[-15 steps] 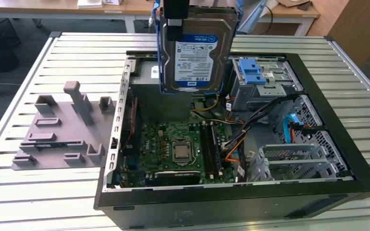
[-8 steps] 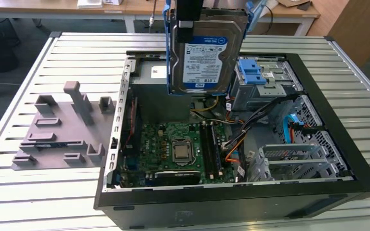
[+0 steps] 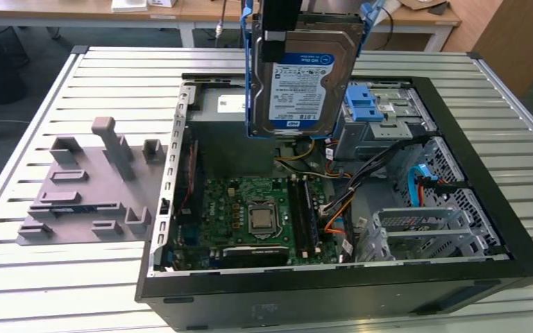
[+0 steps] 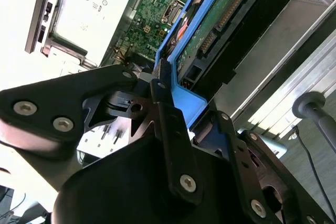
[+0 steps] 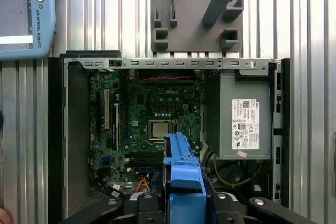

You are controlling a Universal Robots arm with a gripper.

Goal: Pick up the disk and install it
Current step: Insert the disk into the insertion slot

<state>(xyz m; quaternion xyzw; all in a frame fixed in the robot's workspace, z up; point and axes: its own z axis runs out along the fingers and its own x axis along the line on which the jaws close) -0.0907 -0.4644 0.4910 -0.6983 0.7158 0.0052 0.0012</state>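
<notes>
above the open case [image 3: 341, 298], end effector [image 4: 176, 95] pinches the disk [image 3: 299, 83] upright, edges clear.

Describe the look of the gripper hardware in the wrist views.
The gripper is matte black throughout: flat linkage plates with rounded ends, hinged to a bulky, smooth black body. Round silver screws fasten the plates, and a narrow black bar with a silver screw runs down the middle in the second wrist view.
</notes>
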